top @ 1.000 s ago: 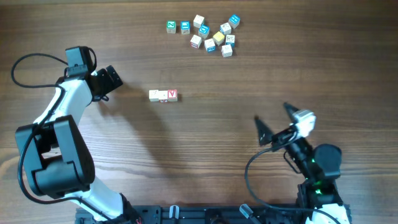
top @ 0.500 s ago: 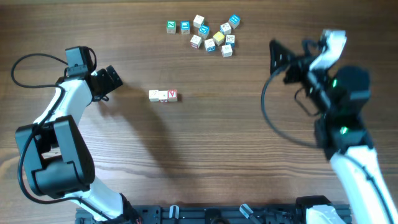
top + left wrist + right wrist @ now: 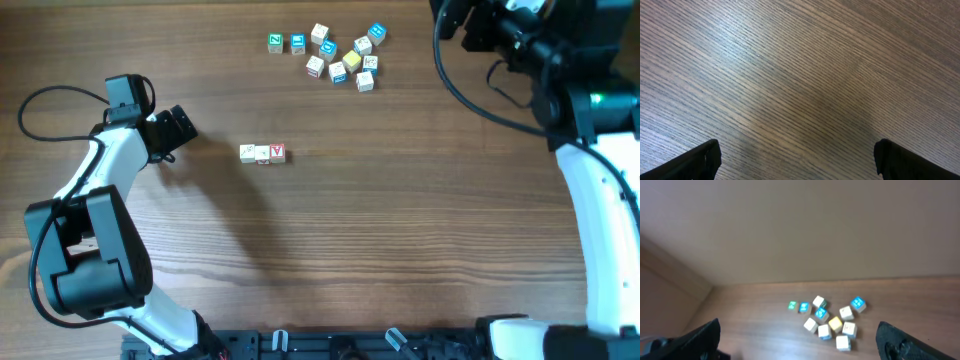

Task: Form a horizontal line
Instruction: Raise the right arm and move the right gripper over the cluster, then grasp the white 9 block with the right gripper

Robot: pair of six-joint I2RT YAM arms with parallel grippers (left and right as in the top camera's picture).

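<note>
The horizontal line (image 3: 262, 153) is a short row of three small pale cubes touching side by side on the wooden table, with a red "A" on the right one (image 3: 277, 152). My left gripper (image 3: 178, 130) sits to the left of the row, apart from it. In the left wrist view it (image 3: 800, 162) is open over bare wood. My right gripper (image 3: 452, 18) is raised high at the far right, partly cut by the frame edge. In the right wrist view it (image 3: 800, 342) is open and empty, looking down at the loose cubes (image 3: 831, 321).
A loose jumble of letter cubes (image 3: 340, 55) with blue and green faces lies at the back centre. Two of them (image 3: 286, 43) sit side by side at its left. A black cable (image 3: 40, 100) loops off the left arm.
My right arm has swung from the front right up to the far right corner and lifted high. The left arm and all cubes have not moved.
</note>
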